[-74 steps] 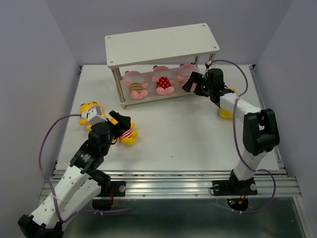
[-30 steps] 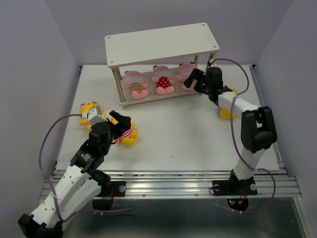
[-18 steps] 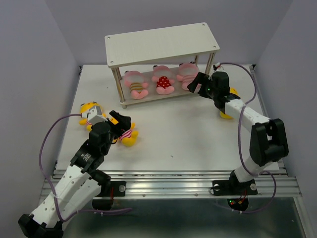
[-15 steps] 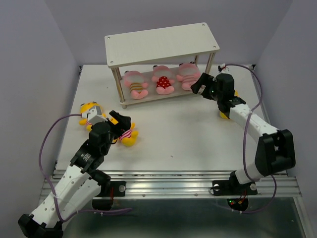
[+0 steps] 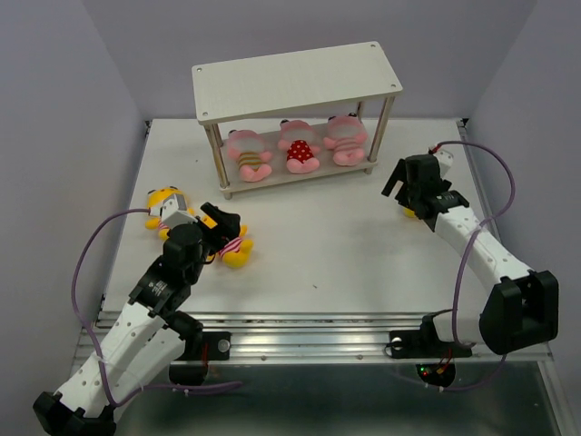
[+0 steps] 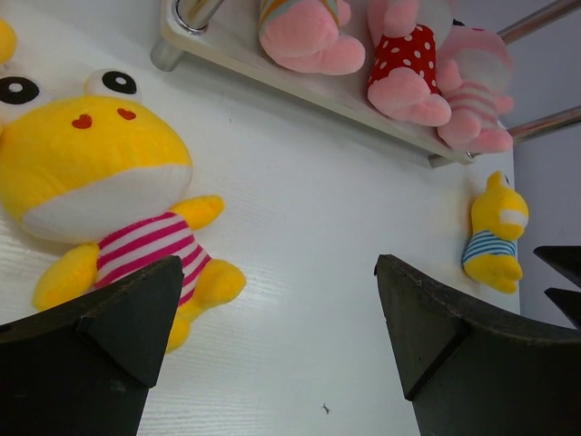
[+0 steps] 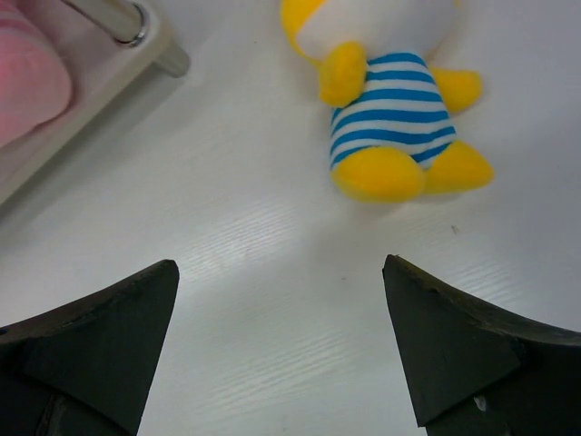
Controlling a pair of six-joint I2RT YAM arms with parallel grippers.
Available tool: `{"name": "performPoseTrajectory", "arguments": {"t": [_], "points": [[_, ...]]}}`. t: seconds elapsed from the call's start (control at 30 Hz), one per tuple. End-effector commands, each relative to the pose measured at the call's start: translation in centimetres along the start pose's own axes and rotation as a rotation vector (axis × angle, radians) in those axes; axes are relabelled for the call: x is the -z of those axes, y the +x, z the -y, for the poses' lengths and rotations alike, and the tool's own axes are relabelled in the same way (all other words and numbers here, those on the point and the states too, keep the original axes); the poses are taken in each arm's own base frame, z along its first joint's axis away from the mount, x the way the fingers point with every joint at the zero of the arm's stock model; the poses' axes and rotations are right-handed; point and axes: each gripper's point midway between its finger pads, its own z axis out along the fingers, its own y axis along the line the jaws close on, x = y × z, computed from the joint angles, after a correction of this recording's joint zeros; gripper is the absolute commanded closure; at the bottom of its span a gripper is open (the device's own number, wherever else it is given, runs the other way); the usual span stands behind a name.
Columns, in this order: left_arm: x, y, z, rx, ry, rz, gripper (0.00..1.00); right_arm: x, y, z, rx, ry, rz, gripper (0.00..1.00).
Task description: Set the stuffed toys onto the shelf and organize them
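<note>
We see three pink toys [image 5: 298,150] lying on the lower board of the shelf [image 5: 300,82], whose front leg [image 7: 113,18] stands near the right gripper [image 7: 280,265]. Both claws are spread wide and hold nothing. The blue-striped toy [image 7: 390,118] lies just ahead of the right one, and a pink-striped yellow toy [image 6: 109,200] lies ahead-left of the left gripper [image 6: 280,262], with another yellow toy [image 5: 166,202] beside it. Open table [image 5: 345,245] stretches between the arms.
</note>
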Motion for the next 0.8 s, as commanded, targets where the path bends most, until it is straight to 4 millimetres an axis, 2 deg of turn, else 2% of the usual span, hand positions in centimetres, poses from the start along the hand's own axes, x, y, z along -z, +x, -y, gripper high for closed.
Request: {"name": "performPoseTrajectory", "arguments": {"t": [0.0, 0.23, 0.47, 0.57, 0.77], "points": [[-0.1, -0.2, 0.2, -0.002, 0.009, 0.010, 0.01, -1.5, 1.5, 3.2, 0.002, 0.139, -0.059, 0.00], [-0.2, -0.1, 0.1, 0.000, 0.005, 0.010, 0.01, -3.8, 2.2, 3.9, 0.022, 0.194, -0.081, 0.00], [-0.3, 0.1, 0.1, -0.006, 0.004, 0.003, 0.01, -5.2, 1.3, 5.3, -0.012, 0.224, -0.064, 0.00], [-0.3, 0.0, 0.1, -0.004, 0.004, 0.005, 0.01, -5.9, 0.9, 5.3, -0.025, 0.204, -0.058, 0.00], [-0.3, 0.0, 0.0, -0.003, 0.002, 0.005, 0.01, -6.5, 1.1, 4.3, -0.006, 0.143, -0.064, 0.02]]}}
